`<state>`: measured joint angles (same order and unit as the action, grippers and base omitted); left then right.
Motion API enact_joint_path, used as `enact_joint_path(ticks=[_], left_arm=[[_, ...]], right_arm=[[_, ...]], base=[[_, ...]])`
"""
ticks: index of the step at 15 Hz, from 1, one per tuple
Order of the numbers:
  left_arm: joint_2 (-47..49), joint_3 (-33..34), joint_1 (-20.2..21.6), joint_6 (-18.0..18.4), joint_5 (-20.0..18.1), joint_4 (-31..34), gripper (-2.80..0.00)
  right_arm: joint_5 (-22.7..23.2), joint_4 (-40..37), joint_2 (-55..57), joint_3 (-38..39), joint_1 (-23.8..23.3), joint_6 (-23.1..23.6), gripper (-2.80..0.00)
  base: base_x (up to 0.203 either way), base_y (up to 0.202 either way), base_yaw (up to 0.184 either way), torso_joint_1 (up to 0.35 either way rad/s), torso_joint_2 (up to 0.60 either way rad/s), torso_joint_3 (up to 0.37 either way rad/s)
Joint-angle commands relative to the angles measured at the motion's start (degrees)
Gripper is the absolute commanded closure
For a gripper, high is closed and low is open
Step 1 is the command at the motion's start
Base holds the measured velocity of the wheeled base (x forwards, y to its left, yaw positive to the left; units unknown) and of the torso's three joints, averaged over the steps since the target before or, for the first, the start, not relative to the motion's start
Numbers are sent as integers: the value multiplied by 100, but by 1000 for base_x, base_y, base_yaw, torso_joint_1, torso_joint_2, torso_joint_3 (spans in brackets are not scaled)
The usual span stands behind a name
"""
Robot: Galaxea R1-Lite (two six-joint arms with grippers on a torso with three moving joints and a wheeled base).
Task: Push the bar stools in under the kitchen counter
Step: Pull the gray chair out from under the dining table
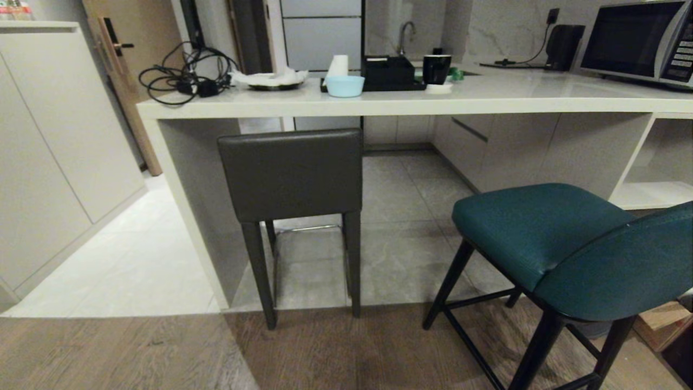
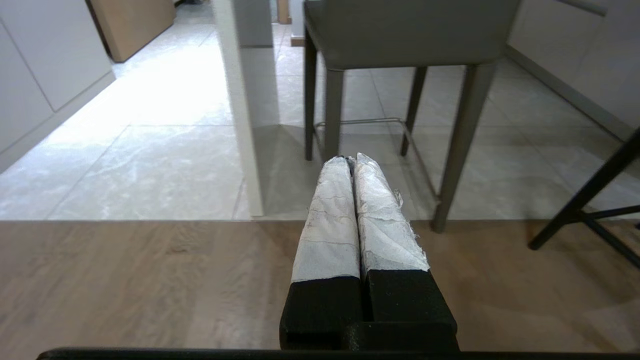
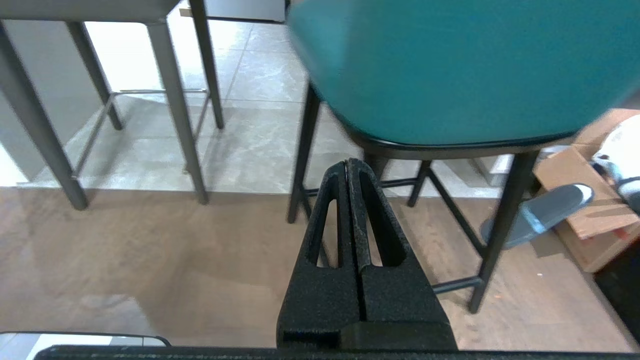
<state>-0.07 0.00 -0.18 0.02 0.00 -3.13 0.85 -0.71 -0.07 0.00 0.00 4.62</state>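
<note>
Wood flooring meets pale grey tile beneath both arms, where the left pincer [image 2: 354, 159], its fingers wrapped in white tape and pressed together on nothing, hangs low just short of the dark grey stool [image 2: 407, 35], and the right pincer [image 3: 348, 163], black, likewise shut and empty, points at the black legs under the teal stool [image 3: 450, 65]. Dark grey stool stands square-backed with its seat tucked under the left end of the bench [image 1: 487, 100], beside the slab side panel, while the teal stool sits angled, well out from the bench edge on the wood floor to the right.
</note>
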Motion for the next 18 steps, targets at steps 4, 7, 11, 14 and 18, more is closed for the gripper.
enact_joint_path(ticks=[4, 7, 11, 14, 18], left_arm=[[7, 105, 1, -2, 0, -3, 0], [7, 105, 1, -2, 0, -3, 0], [7, 105, 2, -2, 0, -3, 0], [7, 105, 1, -2, 0, -3, 0], [7, 105, 1, -2, 0, -3, 0]], right_arm=[[3, 0, 7, 9, 0, 4, 0], [3, 0, 7, 4, 0, 4, 0], [3, 0, 7, 2, 2, 9, 0], [12, 0, 7, 9, 0, 13, 0], [12, 0, 7, 9, 9, 13, 0]], base=[[0, 197, -1, 5, 2, 2], [0, 198, 0, 2, 1, -3], [0, 195, -4, 3, 0, 1], [0, 115, -5, 3, 5, 2], [0, 0, 0, 0, 0, 0]])
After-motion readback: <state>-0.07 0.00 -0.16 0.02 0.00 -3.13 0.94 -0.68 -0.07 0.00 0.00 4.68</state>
